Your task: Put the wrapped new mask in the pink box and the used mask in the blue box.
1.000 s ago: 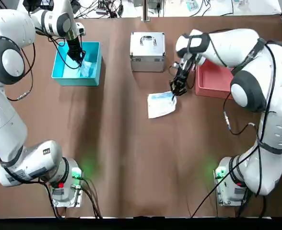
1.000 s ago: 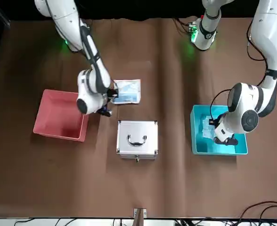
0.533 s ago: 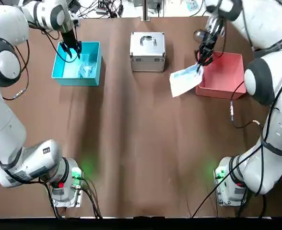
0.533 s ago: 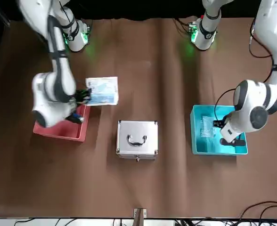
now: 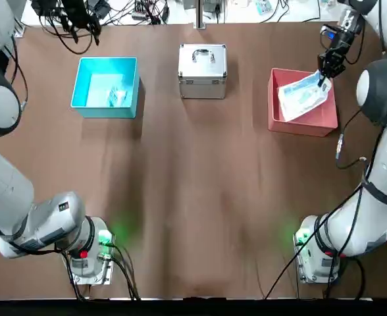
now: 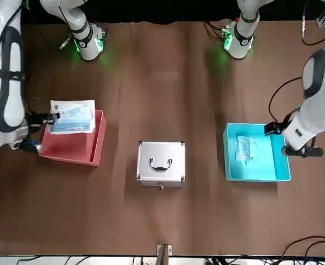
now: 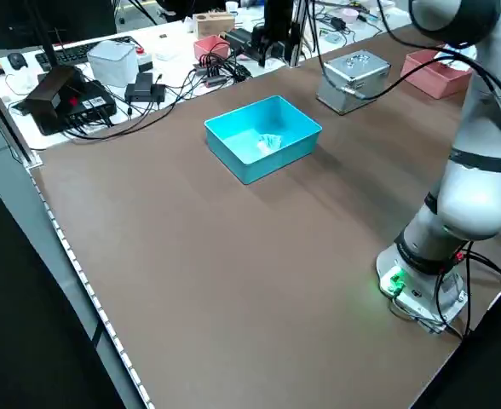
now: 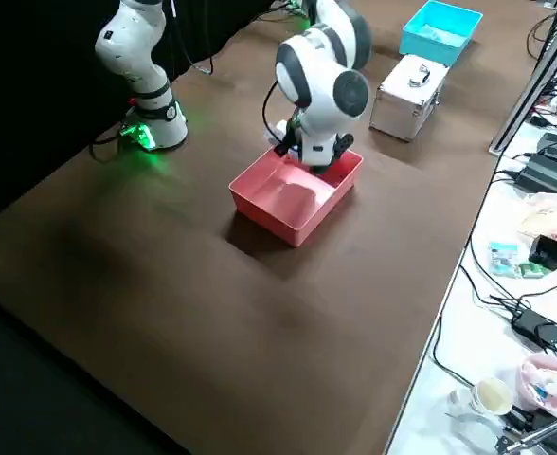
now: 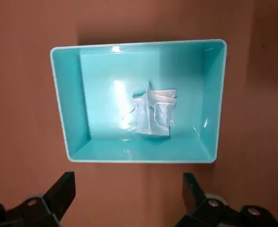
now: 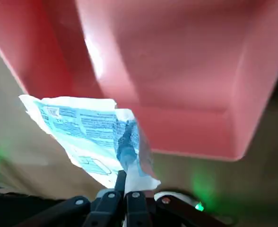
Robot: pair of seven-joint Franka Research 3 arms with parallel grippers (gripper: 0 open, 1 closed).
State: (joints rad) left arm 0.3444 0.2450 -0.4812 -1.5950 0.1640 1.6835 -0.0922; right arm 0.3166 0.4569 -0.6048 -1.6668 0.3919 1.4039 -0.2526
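Top view, one wrapped new mask, one pink box, one blue box

The overhead camera looks straight down on the brown table; the front camera faces the robot from across it; both share the silver metal case with a handle; side cameras look down diagonally; wrist cameras hang close above the square cyan-blue plastic bin and square pink plastic bin.

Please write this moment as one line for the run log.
right gripper: jaws shut on wrapped new mask, above pink box | left gripper: jaws open, above blue box | used mask: in blue box
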